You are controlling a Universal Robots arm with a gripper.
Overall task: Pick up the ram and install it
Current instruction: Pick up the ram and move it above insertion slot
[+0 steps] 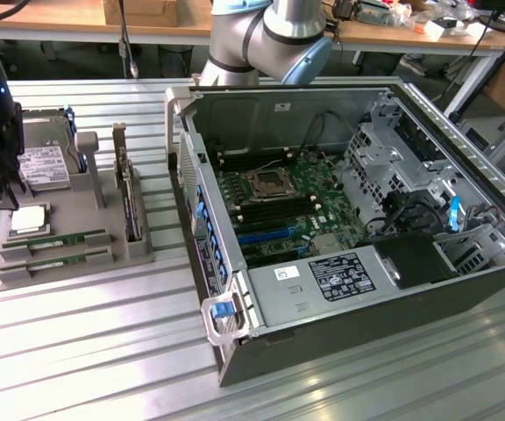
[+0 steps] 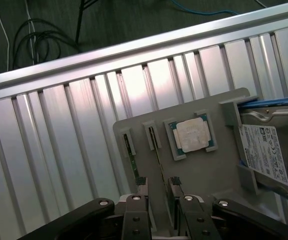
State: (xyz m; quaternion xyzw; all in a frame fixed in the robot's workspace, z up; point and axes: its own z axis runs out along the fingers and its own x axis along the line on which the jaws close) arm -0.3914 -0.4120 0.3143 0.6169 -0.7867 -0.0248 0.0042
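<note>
**The ram (image 1: 58, 238) in its tray slot, pincer (image 2: 158, 181) part open above it**

The ram stands on its long edge in a narrow slot of the grey holder tray (image 1: 24, 279), on the side nearer the processor chip (image 1: 28, 219); a second stick (image 1: 58, 257), alike, stands in the parallel slot just beside it, nearer the tray's outer edge. The same tray holds the square chip in a shallow recess, a hard drive (image 1: 42, 167) between upright brackets, and a dark expansion card (image 1: 130, 206) standing on edge at the side facing the computer case (image 1: 323, 333).

The pincer hangs over the tray's end at the exterior view's left; its jaws stand part open, with one fingertip (image 2: 141, 181) on each side of the ram's line; whether the tips touch the tray cannot be told.

The case lies open-topped on the ribbed metal table (image 1: 103, 351), near the tray at the exterior view's right; inside it sits the motherboard (image 1: 279, 206), with drive cages beyond. A raised case wall (image 1: 191, 175) stands between the tray and the board. Open table surface stretches in front of both the tray and the case; in the wrist view the table's edge rail (image 2: 134, 50) runs near the tray, with floor and cables beyond it.
</note>
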